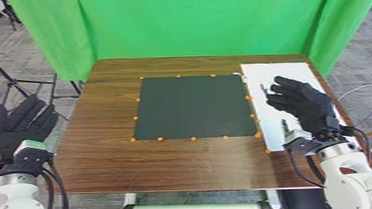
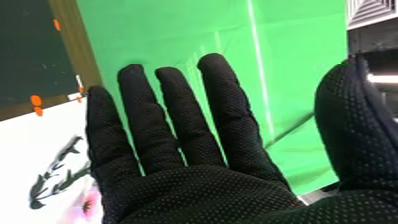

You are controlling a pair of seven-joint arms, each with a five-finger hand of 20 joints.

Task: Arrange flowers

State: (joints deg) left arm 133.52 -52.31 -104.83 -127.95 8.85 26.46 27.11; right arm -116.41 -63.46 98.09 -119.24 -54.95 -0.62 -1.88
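Head view first: the right hand (image 1: 305, 101) is wide open over the long white sheet (image 1: 292, 69) on the right side of the brown surface (image 1: 104, 160). Its fingers are straight with small gaps between them, and it holds nothing. It does not touch the sheet. The left hand (image 1: 23, 125) is off the left side of the surface. It is open and flat too, with nothing in it.

From the right wrist view, the right hand (image 2: 195, 195) has its thumb far out to the side. Near its edge is a pink flower (image 2: 87, 204) with a dark red middle, lying on the white sheet. A stem with dark green leaves (image 2: 62, 175) is just beside it. In the head view I see just thin dark bits there, next to the right hand, and a black mat (image 1: 193, 107) with orange dots (image 1: 193, 138) around it.

The right hand hides some of the sheet in the head view. Up close, the flower is partly behind the glove, so I cannot see its whole shape.
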